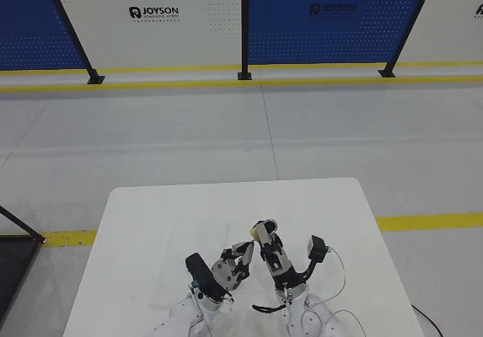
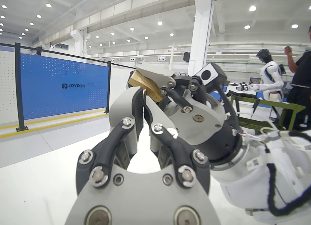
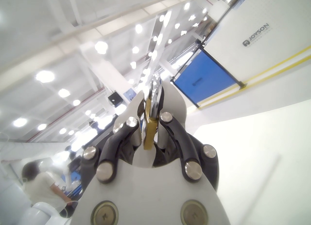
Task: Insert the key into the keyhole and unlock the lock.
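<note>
Insertion step, by judgement. Right tool point(image 3: 151, 107) clamped on brass lock point(image 3: 148, 138), held above worktop point(image 1: 157, 219). Left tool point(image 2: 143, 99) pinched almost closed just under lock, apparently on key point(image 2: 145, 93). Cannot see keyhole. Next: fine alignment, push, twist. Blue barrier point(image 1: 22, 34) well behind lock. Likely hindrance: tool fingers crowding lock.

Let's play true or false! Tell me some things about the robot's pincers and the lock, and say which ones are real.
1. The right pincer grips a brass padlock. True.
2. The padlock lies flat on the table. False: it is held up above the white table.
3. The left pincer is wide open. False: its fingers are closed, seemingly on the key.
4. The two pincers are close together over the table. True.
</note>
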